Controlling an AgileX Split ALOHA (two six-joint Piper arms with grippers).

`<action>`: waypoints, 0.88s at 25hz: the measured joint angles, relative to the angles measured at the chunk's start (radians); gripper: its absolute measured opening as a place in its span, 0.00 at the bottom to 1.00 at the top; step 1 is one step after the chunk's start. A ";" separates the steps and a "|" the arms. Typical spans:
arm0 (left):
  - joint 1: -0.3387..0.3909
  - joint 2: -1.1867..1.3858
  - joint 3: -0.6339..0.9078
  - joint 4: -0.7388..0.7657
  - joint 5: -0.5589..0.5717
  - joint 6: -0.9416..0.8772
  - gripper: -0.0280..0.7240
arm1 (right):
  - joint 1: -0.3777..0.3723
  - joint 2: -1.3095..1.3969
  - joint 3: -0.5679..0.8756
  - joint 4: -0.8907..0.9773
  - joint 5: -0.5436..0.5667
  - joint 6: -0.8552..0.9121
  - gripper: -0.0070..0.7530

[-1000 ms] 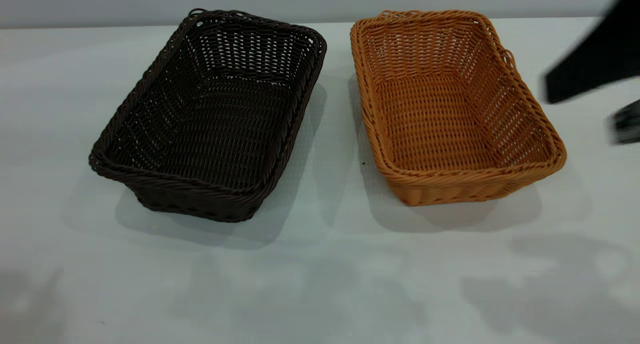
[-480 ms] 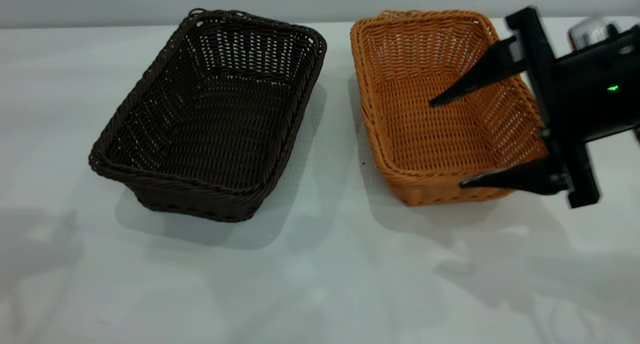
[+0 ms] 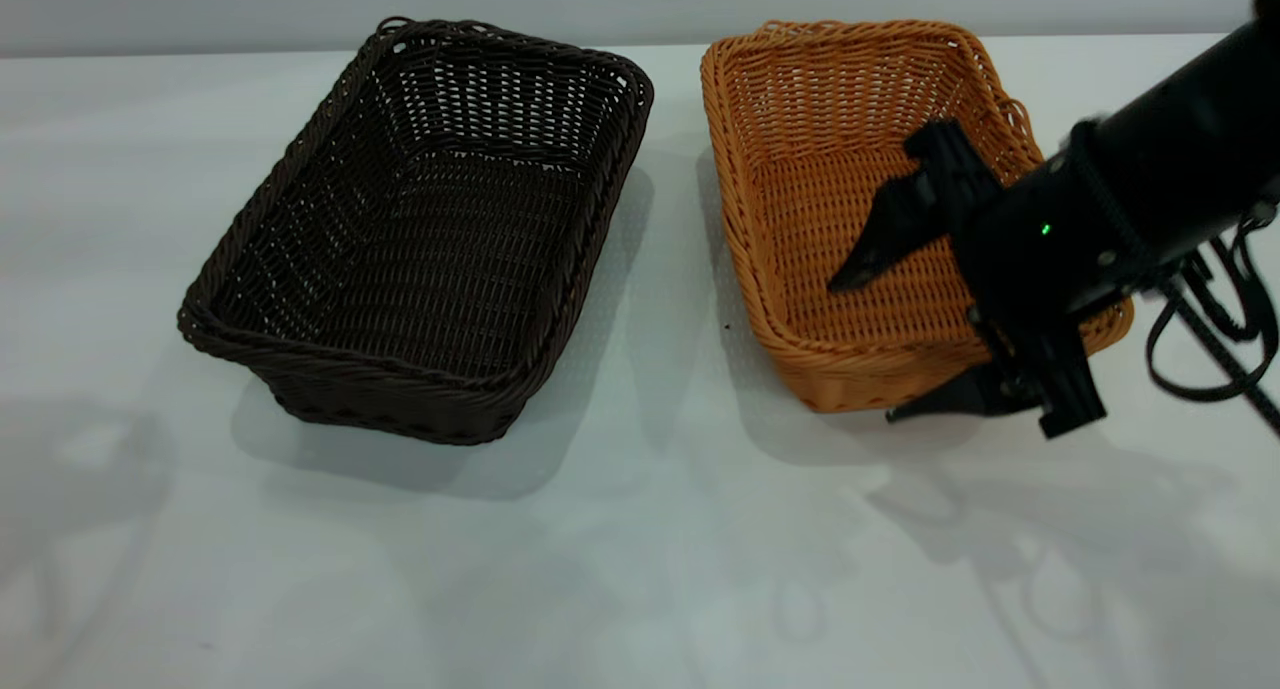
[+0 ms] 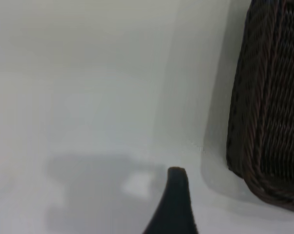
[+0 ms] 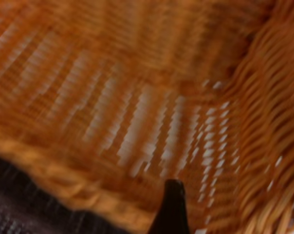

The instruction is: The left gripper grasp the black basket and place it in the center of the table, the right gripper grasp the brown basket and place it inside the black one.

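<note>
The black basket (image 3: 420,229) stands left of centre on the table (image 3: 640,529). The brown basket (image 3: 850,169) stands beside it on the right, apart from it. My right gripper (image 3: 862,351) is open and straddles the brown basket's near wall left of its middle, one finger (image 3: 880,234) inside and one (image 3: 940,399) outside. The right wrist view shows the brown basket's inside (image 5: 137,97) and one fingertip (image 5: 171,204). My left gripper is out of the exterior view. Its wrist view shows one fingertip (image 4: 176,195) over bare table, beside a corner of the black basket (image 4: 268,112), not touching it.
The right arm's black cable (image 3: 1210,329) loops down to the right of the brown basket. A grey wall runs along the table's far edge. Bare tabletop lies in front of both baskets, with arm shadows on it.
My right arm has come in from the right edge, turned and dropped to the brown basket's near wall, left of its middle. Both baskets have stayed where they were.
</note>
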 joint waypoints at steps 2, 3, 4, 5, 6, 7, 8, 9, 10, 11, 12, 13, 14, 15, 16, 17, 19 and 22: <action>0.000 0.015 -0.018 0.000 0.002 0.000 0.82 | 0.005 0.022 -0.014 0.001 -0.032 0.021 0.77; 0.000 0.025 -0.030 -0.001 0.004 0.000 0.82 | 0.004 0.032 -0.023 0.002 -0.050 0.029 0.76; 0.000 0.042 -0.042 -0.001 0.008 0.000 0.82 | 0.004 0.042 -0.030 0.002 -0.066 0.035 0.76; 0.000 0.064 -0.059 -0.001 0.018 0.000 0.82 | 0.004 0.048 -0.038 0.003 -0.085 0.040 0.75; -0.002 0.086 -0.080 -0.001 0.031 0.000 0.82 | 0.004 0.057 -0.046 0.004 -0.101 0.041 0.74; -0.007 0.118 -0.099 -0.001 0.045 0.000 0.82 | 0.004 0.065 -0.051 0.005 -0.110 0.041 0.73; -0.014 0.153 -0.125 0.000 0.054 0.000 0.82 | 0.004 0.070 -0.055 0.005 -0.113 0.041 0.73; -0.028 0.191 -0.155 0.001 0.065 0.000 0.82 | 0.004 0.076 -0.057 0.007 -0.113 0.041 0.73; -0.043 0.222 -0.187 0.001 0.074 0.000 0.82 | 0.004 0.081 -0.057 0.008 -0.113 0.041 0.73; -0.056 0.262 -0.217 0.001 0.080 0.000 0.82 | 0.004 0.085 -0.057 0.008 -0.113 0.041 0.73; -0.074 0.302 -0.255 0.001 0.083 0.000 0.82 | 0.004 0.090 -0.057 0.009 -0.113 0.041 0.73; -0.090 0.344 -0.295 0.001 0.088 0.000 0.82 | 0.004 0.096 -0.058 0.010 -0.113 0.041 0.73; -0.106 0.380 -0.329 0.001 0.094 0.000 0.82 | 0.004 0.100 -0.059 0.010 -0.113 0.041 0.73; -0.117 0.424 -0.370 0.002 0.102 0.000 0.82 | 0.004 0.102 -0.059 0.010 -0.112 0.041 0.73; -0.130 0.469 -0.412 0.003 0.113 0.001 0.82 | 0.004 0.103 -0.059 0.010 -0.112 0.041 0.73; -0.142 0.507 -0.453 0.003 0.125 0.003 0.82 | 0.004 0.103 -0.059 0.011 -0.112 0.041 0.73; -0.162 0.598 -0.525 0.004 0.138 0.013 0.82 | 0.004 0.103 -0.059 0.011 -0.111 0.041 0.73; -0.188 0.713 -0.622 0.004 0.158 0.019 0.82 | 0.004 0.103 -0.059 0.011 -0.111 0.041 0.73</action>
